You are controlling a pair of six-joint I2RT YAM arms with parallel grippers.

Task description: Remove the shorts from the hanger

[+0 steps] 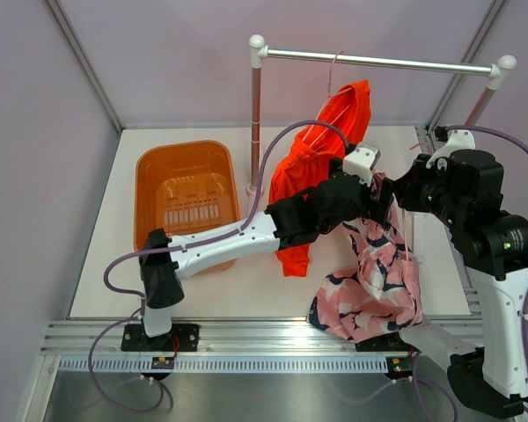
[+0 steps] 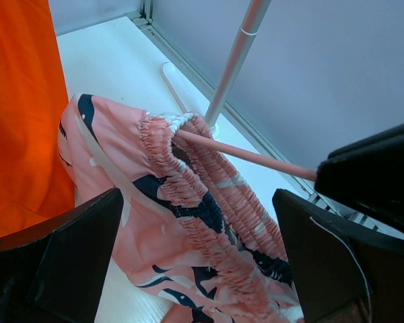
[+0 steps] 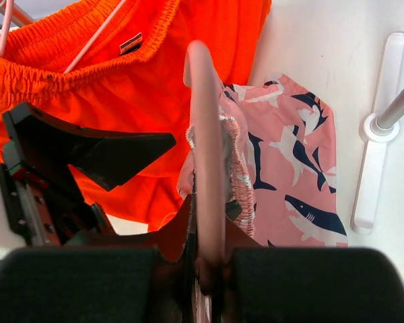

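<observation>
Neither pair is off yet. Orange shorts (image 1: 321, 149) hang from the rail (image 1: 378, 61), untouched. Right gripper (image 3: 207, 259) clamped on the pink hanger (image 3: 205, 134), patterned shorts (image 1: 378, 281) draped from it. Left gripper (image 2: 198, 229) wide open, straddling their waistband (image 2: 182, 175), gripping nothing.

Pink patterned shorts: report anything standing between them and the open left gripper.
Nothing visible does. The left gripper faces the pink shorts directly at the waistband, jaws open. The hanger runs through that waistband, clamped by the right gripper off to the side.
</observation>
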